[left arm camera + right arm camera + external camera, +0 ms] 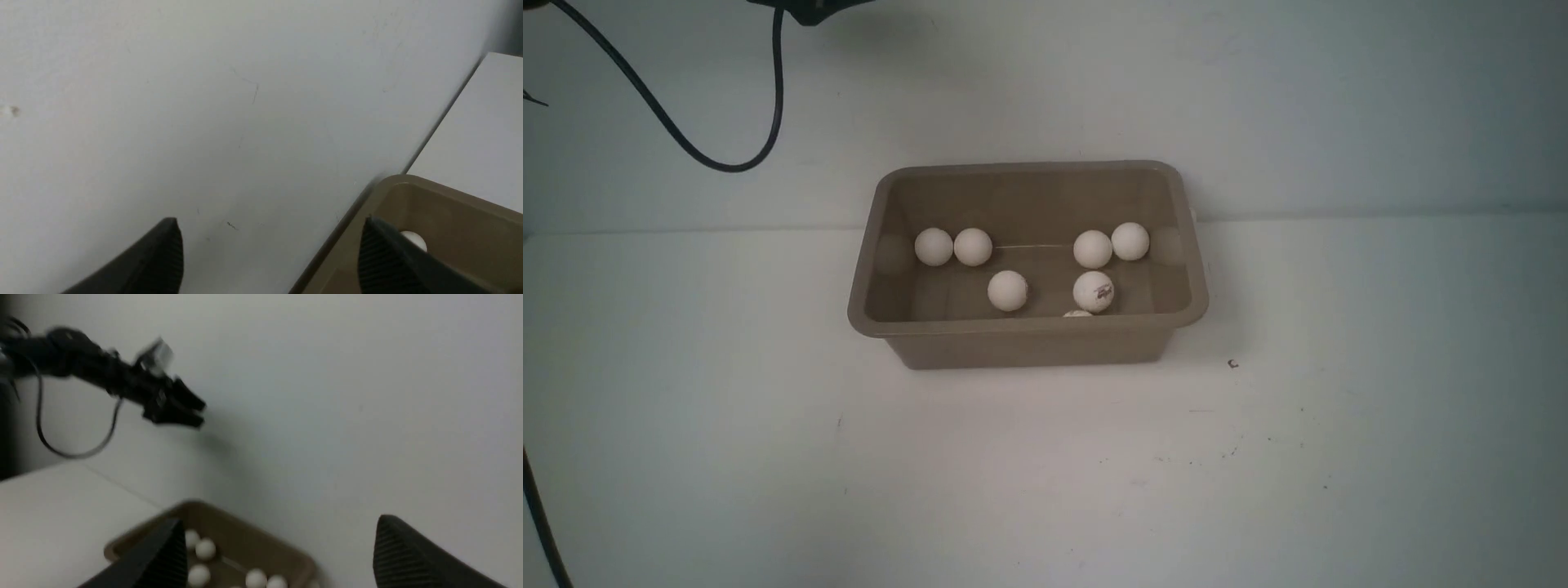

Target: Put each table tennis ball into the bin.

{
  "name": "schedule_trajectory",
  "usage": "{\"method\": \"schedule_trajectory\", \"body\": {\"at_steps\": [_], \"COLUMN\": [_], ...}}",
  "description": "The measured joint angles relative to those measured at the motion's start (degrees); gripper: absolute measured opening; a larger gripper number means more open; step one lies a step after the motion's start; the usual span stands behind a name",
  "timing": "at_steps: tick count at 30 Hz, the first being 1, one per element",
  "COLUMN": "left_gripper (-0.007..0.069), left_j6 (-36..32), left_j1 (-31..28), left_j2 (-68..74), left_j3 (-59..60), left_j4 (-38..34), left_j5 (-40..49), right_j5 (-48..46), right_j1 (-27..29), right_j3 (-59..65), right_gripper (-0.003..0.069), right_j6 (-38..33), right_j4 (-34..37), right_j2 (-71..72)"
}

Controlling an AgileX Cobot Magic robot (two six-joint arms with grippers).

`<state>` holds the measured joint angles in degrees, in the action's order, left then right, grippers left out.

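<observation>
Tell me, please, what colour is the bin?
Grey-brown all over; the bin shows best in the front view.

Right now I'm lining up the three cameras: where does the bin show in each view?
Front view: the bin sits mid-table, balls inside.
Left wrist view: one corner, partly behind a finger.
Right wrist view: along the lower edge.
Shared landmark: the seam where table meets wall.

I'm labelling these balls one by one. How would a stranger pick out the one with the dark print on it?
Start at the grey-brown bin in the middle of the white table. Inside it, look at the nearer row of balls, on the right side. The printed ball sits there, just behind a ball half hidden by the near rim, and it alone shows a dark smudged mark.
</observation>
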<state>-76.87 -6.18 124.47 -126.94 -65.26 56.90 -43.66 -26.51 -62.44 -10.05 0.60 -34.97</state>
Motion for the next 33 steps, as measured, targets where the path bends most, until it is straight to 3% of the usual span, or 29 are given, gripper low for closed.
{"method": "schedule_trajectory", "body": {"at_steps": [4,8,19,25,33], "left_gripper": [0.0520,0.0520,0.0520,0.0520,0.0520], "left_j6": [0.1,0.1,0.1,0.1,0.1], "left_j1": [0.0,0.0,0.1,0.1,0.1], "left_j2": [0.0,0.0,0.0,0.0,0.0], "left_j3": [0.0,0.0,0.0,0.0,0.0], "left_j4": [-1.2,-3.7,-5.4,-5.5,-5.5], "left_j5": [0.0,0.1,2.6,2.8,3.7], "right_j5": [-5.9,-7.3,9.4,13.9,10.9], "right_j1": [0.0,0.0,0.0,0.0,0.0], "right_j3": [5.7,14.5,40.1,44.7,46.9], "right_gripper": [0.0556,0.0556,0.0556,0.0556,0.0556], "right_j6": [6.2,6.1,3.0,3.0,3.0], "right_j4": [-5.0,-4.9,1.2,1.9,2.0], "right_j2": [4.7,11.1,19.1,19.1,19.1]}}
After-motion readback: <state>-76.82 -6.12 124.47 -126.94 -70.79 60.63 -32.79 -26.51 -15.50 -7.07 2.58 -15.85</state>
